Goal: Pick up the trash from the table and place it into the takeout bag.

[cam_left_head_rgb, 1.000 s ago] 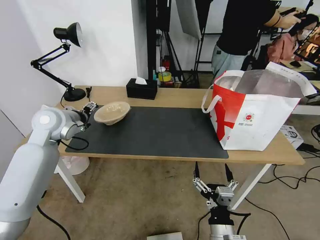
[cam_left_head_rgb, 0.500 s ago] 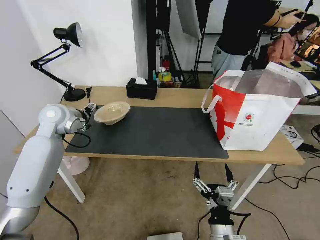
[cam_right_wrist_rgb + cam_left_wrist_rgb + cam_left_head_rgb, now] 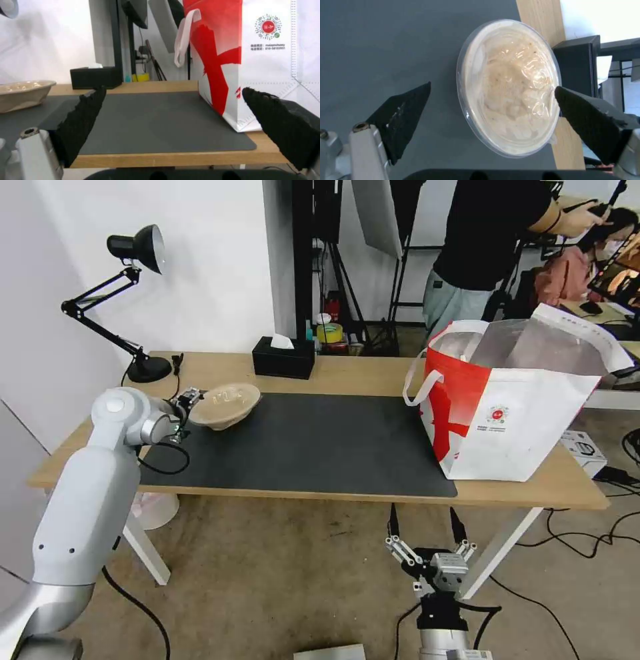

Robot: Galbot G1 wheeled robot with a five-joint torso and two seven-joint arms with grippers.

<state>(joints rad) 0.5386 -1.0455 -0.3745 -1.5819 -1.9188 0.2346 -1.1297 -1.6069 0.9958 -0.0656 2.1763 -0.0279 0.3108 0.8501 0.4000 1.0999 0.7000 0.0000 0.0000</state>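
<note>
One piece of trash, a beige shallow pulp bowl (image 3: 225, 405) under clear film, sits on the far left corner of the dark mat (image 3: 313, 447) on the table (image 3: 373, 370). My left gripper (image 3: 191, 399) is right at the bowl's left rim. The left wrist view shows this gripper (image 3: 492, 86) open, with a black finger (image 3: 403, 117) on each side of the bowl (image 3: 508, 87). At the table's right end stands the red-and-white takeout bag (image 3: 513, 400), its mouth open. Below the table's front edge my right gripper (image 3: 427, 530) hangs open and holds nothing; it (image 3: 173, 89) faces the bag (image 3: 233, 50).
A black tissue box (image 3: 283, 359) stands at the table's back edge. A black desk lamp (image 3: 137, 253) rises from the back left corner. People stand behind the bag. A white box (image 3: 583, 447) and cables lie on the floor at right.
My left arm has swung in toward the table, bringing its gripper closer against the bowl's left rim. The bowl, the bag and the right arm have not moved.
</note>
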